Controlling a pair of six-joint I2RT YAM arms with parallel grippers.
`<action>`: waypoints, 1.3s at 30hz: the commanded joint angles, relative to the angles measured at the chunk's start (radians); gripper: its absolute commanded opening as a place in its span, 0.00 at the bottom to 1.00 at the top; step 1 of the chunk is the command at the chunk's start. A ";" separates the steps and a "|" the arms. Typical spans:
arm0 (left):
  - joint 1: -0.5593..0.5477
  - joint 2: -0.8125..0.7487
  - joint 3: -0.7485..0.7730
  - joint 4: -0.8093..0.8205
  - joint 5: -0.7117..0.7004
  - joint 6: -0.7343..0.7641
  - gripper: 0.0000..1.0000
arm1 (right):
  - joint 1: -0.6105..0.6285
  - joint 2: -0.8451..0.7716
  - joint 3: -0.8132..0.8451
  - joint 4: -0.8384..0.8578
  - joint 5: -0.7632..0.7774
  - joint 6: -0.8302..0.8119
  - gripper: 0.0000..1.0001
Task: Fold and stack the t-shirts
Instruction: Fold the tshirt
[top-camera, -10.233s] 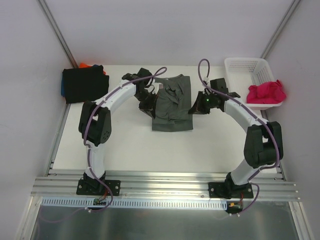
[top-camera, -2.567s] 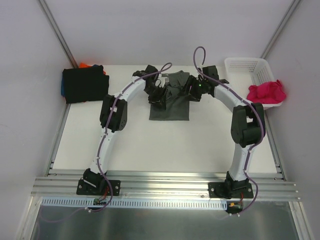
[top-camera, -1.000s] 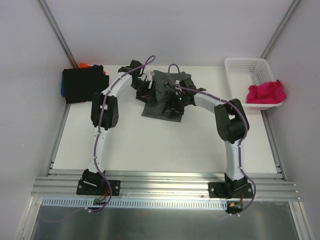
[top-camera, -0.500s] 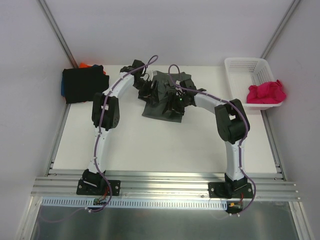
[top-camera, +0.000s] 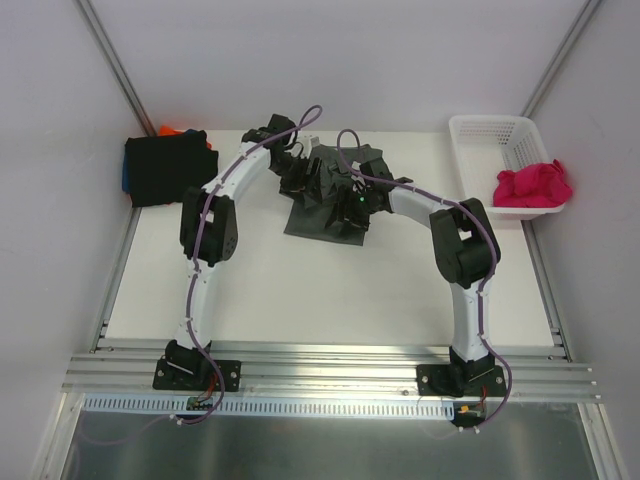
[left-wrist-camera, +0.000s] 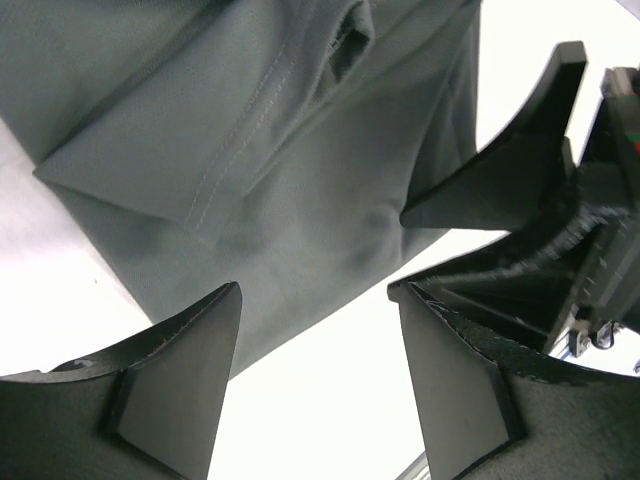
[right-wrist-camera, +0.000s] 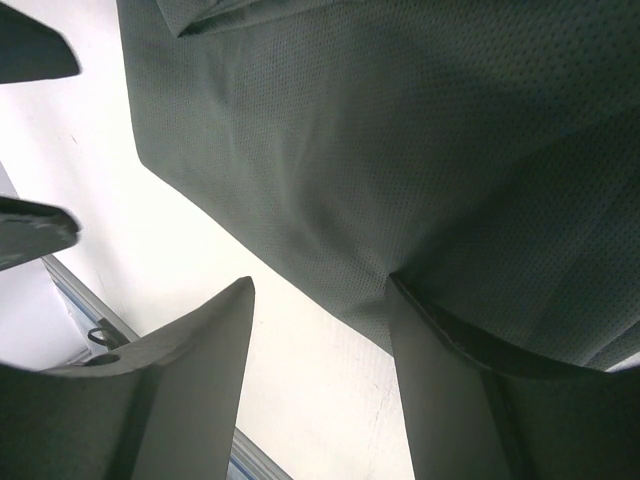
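Note:
A dark grey t-shirt lies partly folded and askew at the back middle of the table. My left gripper hovers at its left edge, and my right gripper is over its right half. In the left wrist view the left gripper is open, with bare table between its fingers and the grey t-shirt just beyond. The right gripper is open too, and its right fingertip touches the edge of the t-shirt. A magenta-pink t-shirt lies crumpled in the basket.
A stack of folded shirts, black on top with orange and blue peeking out, sits at the back left. The white lattice basket stands at the back right. The other gripper's black fingers are close by.
In the last second the left gripper edged slightly right onto the shirt and the right arm held still. Since the oldest frames the grey shirt has slid left and turned askew.

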 joint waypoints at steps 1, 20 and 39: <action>-0.008 -0.078 -0.018 -0.002 -0.014 -0.009 0.64 | 0.001 -0.042 0.007 -0.013 0.013 -0.011 0.59; -0.008 0.073 0.063 0.000 0.000 -0.011 0.63 | -0.012 -0.051 -0.019 -0.013 0.023 -0.020 0.59; 0.011 0.142 0.112 0.001 -0.020 -0.014 0.33 | -0.009 -0.056 -0.031 -0.017 0.033 -0.025 0.59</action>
